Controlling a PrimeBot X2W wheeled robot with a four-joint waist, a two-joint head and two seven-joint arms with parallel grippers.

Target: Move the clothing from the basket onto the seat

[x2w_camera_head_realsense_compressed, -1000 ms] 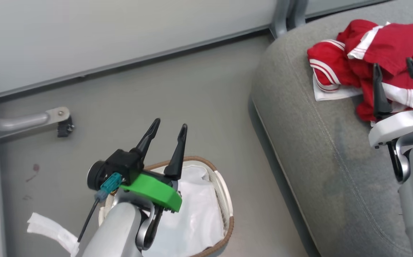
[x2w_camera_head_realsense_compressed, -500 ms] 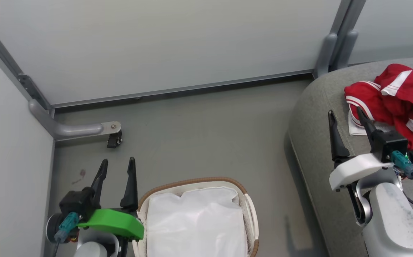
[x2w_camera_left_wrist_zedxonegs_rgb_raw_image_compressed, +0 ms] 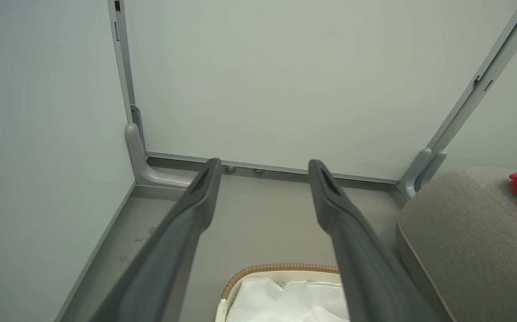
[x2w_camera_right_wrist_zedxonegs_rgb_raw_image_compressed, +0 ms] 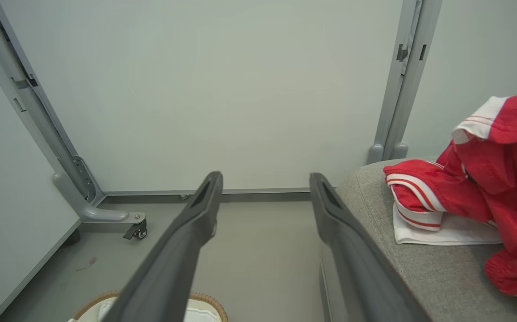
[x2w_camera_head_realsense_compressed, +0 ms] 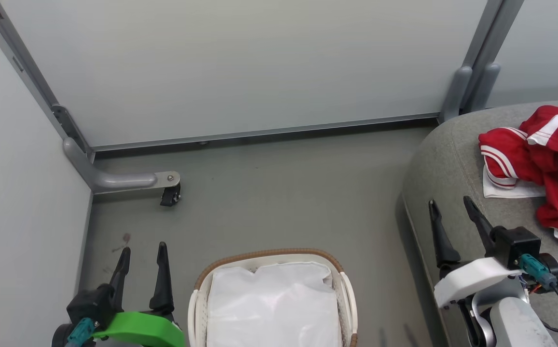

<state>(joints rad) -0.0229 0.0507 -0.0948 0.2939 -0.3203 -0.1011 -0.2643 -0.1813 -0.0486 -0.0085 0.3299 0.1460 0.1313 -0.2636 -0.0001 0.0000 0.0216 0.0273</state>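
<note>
One corner post: grey metal, far left, where the pale side panel meets the pale back panel.
Foot bracket: grey, runs right from the post at ground level, with a black caster under its end.
Floor: plain grey, with a small reddish mark close to the side panel.
Left gripper: near left, green housing behind it. Fingers stand apart with nothing between them, tips toward the far wall. It sits just left of the basket.
Basket: near centre, standing on the floor. Brown woven rim, white handle on its right side, near end cut off by the frame edge.
Liner: white sheet, rumpled, lying inside the basket.
Right gripper: near right, white housing behind it. Fingers are spread and hold nothing, tips toward the far wall. It is seen against the left edge of the seat; I cannot tell whether it touches the fabric.
Seat: light-grey upholstery at right, rounded corner, stitched seam along the edge, running out of frame to the right.
Clothing: red with white stripes, crumpled in a heap on the seat, far right. A flat white piece lies under its left edge. It is well apart from the basket and clear of both grippers.
</note>
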